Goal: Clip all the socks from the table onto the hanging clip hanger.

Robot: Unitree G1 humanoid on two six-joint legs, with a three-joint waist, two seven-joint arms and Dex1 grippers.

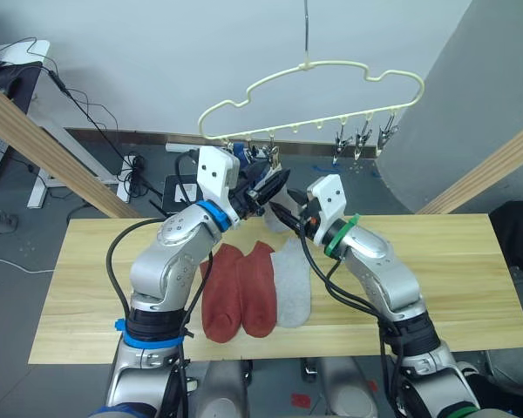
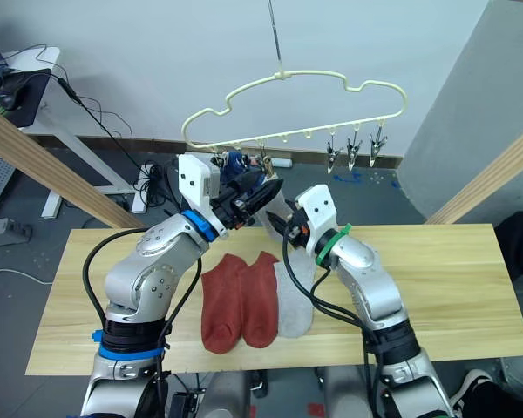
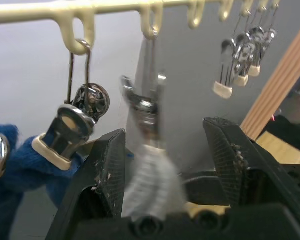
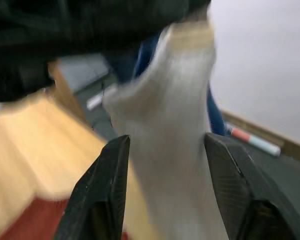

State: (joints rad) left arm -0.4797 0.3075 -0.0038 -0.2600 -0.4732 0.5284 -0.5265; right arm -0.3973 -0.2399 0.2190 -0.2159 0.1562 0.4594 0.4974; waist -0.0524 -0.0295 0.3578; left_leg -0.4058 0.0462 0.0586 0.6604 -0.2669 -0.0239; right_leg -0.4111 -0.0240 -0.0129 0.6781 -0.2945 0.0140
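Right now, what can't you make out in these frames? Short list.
- Whether the clip has bitten the light grey sock: motion blur in both wrist views.
- Blue socks: one or two hanging, cut by the left wrist view's edge; left gripper covers them in the head views.
- Right gripper contact with the grey sock: the two grippers overlap in the head views.
- Second grey sock on the table: partly under the right arm.
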